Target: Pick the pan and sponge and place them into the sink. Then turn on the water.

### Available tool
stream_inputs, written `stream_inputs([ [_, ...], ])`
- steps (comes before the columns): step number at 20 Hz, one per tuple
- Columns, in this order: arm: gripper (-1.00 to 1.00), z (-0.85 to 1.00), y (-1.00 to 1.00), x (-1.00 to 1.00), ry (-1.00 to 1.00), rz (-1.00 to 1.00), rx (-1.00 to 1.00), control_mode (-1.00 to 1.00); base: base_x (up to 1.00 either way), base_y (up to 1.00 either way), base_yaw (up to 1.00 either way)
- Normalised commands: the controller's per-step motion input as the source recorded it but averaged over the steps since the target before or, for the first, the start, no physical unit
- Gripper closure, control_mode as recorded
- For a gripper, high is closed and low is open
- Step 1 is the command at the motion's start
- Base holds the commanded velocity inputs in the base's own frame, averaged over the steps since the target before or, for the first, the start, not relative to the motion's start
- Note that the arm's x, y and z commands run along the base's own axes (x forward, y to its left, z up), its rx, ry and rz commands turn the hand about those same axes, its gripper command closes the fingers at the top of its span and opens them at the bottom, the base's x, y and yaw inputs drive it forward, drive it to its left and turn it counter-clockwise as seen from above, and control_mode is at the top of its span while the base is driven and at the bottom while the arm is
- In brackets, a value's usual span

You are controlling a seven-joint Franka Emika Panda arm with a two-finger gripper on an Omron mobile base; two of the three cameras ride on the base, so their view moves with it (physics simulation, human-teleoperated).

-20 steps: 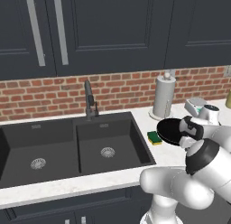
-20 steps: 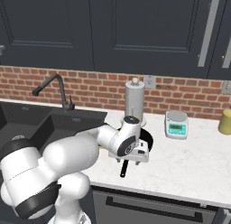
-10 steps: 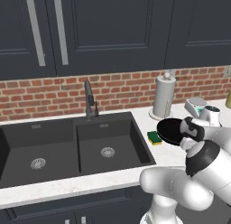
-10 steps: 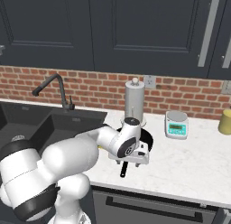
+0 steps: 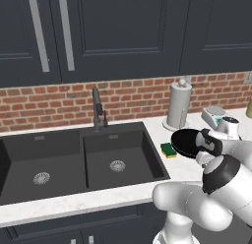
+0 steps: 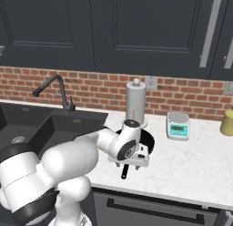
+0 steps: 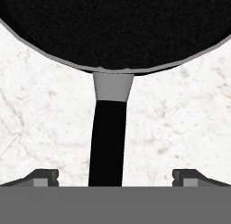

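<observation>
Fingers (image 7: 115,178) spread wide, one tip at each side of the pan's handle (image 7: 107,142), not yet touching it. Handle a little off centre between the tips, nearer one; worth centring before closing. Best lowered straight down until the tips straddle the handle near its grey neck, then closed firmly so the pan (image 5: 189,142) cannot swing. Pan flat on the bench (image 6: 195,161), handle towards its front edge, right of the sink (image 5: 88,162). Sponge (image 5: 169,149) just beside the pan's rim, at the sink's right edge. Lift level, clear of the sponge.
</observation>
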Motion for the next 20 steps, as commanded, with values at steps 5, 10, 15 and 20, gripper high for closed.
stream_inputs([
  [5,-1.00,-0.06,0.03,0.00,0.00,0.00,0.00,-1.00,0.00,0.00,0.00],
  [10,-1.00,-0.12,0.00,0.00,0.00,0.00,0.00,-1.00,0.00,0.00,0.00],
  [15,-1.00,-0.15,0.00,0.00,0.00,0.00,0.00,-1.00,0.00,0.00,0.00],
  [20,-1.00,-0.16,0.00,0.00,0.00,0.00,0.00,-1.00,0.00,0.00,0.00],
])
